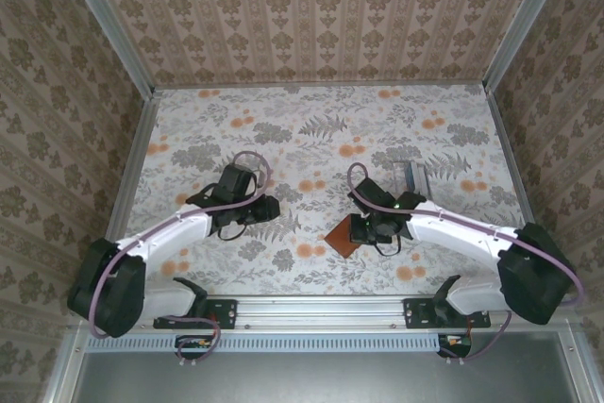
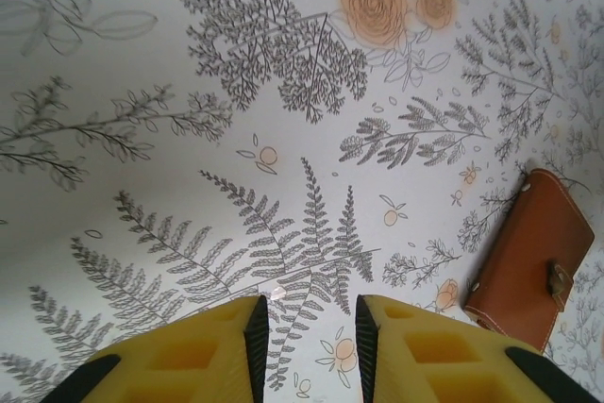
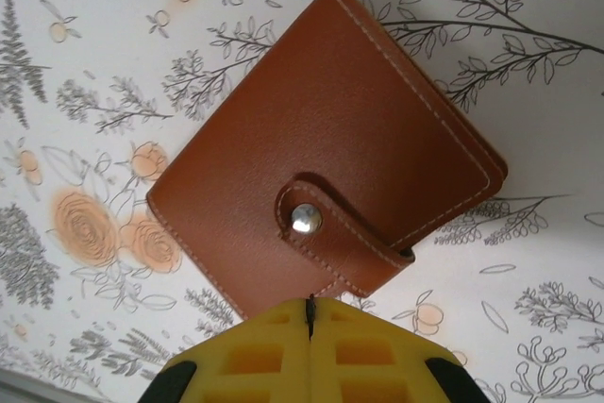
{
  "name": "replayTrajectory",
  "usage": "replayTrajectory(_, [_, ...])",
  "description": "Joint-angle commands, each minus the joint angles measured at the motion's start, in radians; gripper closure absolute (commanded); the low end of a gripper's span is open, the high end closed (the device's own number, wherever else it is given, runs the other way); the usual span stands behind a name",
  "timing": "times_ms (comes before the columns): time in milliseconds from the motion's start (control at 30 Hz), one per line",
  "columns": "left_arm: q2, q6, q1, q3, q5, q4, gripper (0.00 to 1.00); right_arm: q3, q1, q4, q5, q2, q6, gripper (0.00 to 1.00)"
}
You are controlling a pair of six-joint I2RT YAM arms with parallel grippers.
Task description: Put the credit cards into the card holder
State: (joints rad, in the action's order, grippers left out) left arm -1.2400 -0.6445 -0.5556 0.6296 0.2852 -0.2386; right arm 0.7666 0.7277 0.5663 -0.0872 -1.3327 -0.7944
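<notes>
- Floral-printed counter (image 1: 311,110) between damask-papered walls. The card holder (image 3: 321,139) lies flat on it with its strap snapped shut, so it probably has to be opened first.
- Right end effector (image 3: 309,313): fingers pressed together and empty, with the tips at the holder's near edge by the snap stud (image 3: 304,219). The stud is too small to make out from overhead.
- Left end effector (image 2: 311,327): fingers apart and empty, with the holder off to one side.
- From overhead, the bluish credit cards (image 1: 412,176) sit beyond the right arm, apart from the holder.

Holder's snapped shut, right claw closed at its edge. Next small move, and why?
Probably open the right claw and nudge it onto the strap tab to pop it open. The card holder lies closed, stud fastened, so no card can go in yet; the shut claw sits beside the tab, gripping nothing.
</notes>
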Motion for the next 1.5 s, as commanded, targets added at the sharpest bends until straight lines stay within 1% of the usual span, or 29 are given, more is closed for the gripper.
replayTrajectory(0, [0.036,0.046,0.004,0.022,-0.055,-0.03,0.67,0.027,-0.023,-0.006,-0.018,-0.045,0.026,1.0])
replayTrajectory(100, [0.043,0.046,0.005,0.019,-0.064,-0.036,0.67,0.027,-0.03,-0.059,-0.042,-0.087,0.026,1.0])
replayTrajectory(233, [0.044,0.046,0.005,0.012,-0.071,-0.034,0.66,0.022,-0.036,-0.082,-0.026,-0.129,0.042,0.99])
replayTrajectory(333, [0.043,0.052,0.008,0.016,-0.072,-0.043,0.66,-0.006,-0.042,-0.125,-0.058,-0.135,0.035,0.99])
replayTrajectory(400, [0.042,0.049,0.012,0.015,-0.069,-0.042,0.65,0.004,-0.042,-0.112,-0.062,-0.125,0.039,0.97])
replayTrajectory(533, [0.042,0.032,0.028,0.004,-0.042,-0.011,0.64,0.058,-0.042,-0.045,-0.028,-0.08,0.082,0.94])
replayTrajectory(600, [0.042,0.027,0.032,0.002,-0.037,-0.005,0.64,0.073,-0.042,-0.034,-0.016,-0.071,0.105,0.93])
replayTrajectory(700, [0.042,0.025,0.034,0.0,-0.037,-0.007,0.63,0.067,-0.043,-0.05,-0.028,-0.083,0.113,0.96])
replayTrajectory(833, [0.041,0.021,0.036,-0.001,-0.037,-0.013,0.63,-0.003,-0.04,-0.159,-0.077,-0.135,0.083,0.99])
replayTrajectory(1000, [0.038,0.02,0.037,0.004,-0.04,-0.018,0.63,-0.07,-0.041,-0.232,-0.06,-0.198,0.058,1.0])
replayTrajectory(1067, [0.037,0.018,0.037,0.005,-0.04,-0.019,0.63,-0.065,-0.04,-0.216,-0.043,-0.209,0.066,1.0])
replayTrajectory(1133, [0.034,0.013,0.038,0.005,-0.038,-0.016,0.63,-0.052,-0.04,-0.194,-0.037,-0.195,0.077,1.0])
replayTrajectory(1367, [0.02,0.0,0.04,0.006,-0.026,-0.005,0.63,0.02,-0.04,-0.108,-0.018,-0.065,0.109,1.0])
replayTrajectory(1400, [0.02,-0.003,0.04,0.001,-0.024,0.005,0.63,0.031,-0.04,-0.1,-0.019,-0.025,0.116,1.0])
replayTrajectory(1467, [0.013,-0.001,0.04,0.0,-0.023,0.01,0.63,0.034,-0.041,-0.094,-0.024,-0.001,0.127,1.0])
